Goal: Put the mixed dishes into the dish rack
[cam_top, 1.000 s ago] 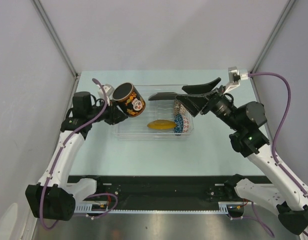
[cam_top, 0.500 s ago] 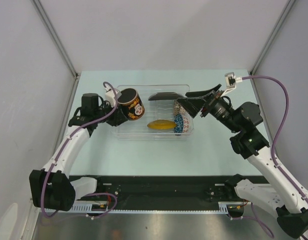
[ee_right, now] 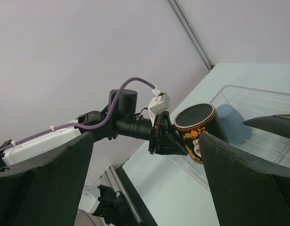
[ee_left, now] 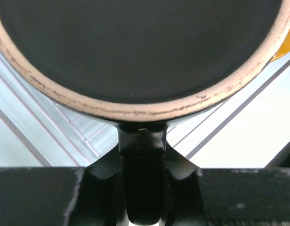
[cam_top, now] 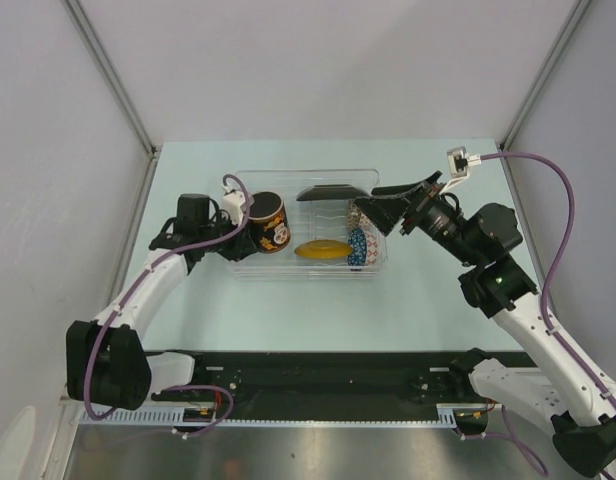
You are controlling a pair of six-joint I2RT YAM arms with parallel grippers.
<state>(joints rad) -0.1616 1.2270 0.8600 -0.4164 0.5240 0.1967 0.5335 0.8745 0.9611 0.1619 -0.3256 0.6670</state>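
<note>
The dark mug (cam_top: 268, 222) with orange and white decoration hangs tilted, base uppermost, over the left end of the clear dish rack (cam_top: 288, 268). My left gripper (cam_top: 243, 226) is shut on its handle. In the left wrist view the mug's dark base (ee_left: 145, 47) fills the top, with the handle between the fingers (ee_left: 102, 169). A black plate (cam_top: 333, 192), a yellow saucer (cam_top: 323, 249), a blue bowl (cam_top: 358, 247) and a beige bowl (cam_top: 359, 212) stand in the rack. My right gripper (cam_top: 390, 204) stands open and empty above the rack's right end, and its view shows the mug (ee_right: 201, 129).
The rack sits mid-table on the pale green top (cam_top: 288, 305), between grey side walls. Its ribbed floor (ee_left: 65, 122) lies under the mug. The left arm's purple cable (ee_right: 131, 87) loops above its wrist.
My left arm has carried the mug rightward and down, from above the rack's left end to lower over it. The right gripper has drawn back slightly, staying open.
</note>
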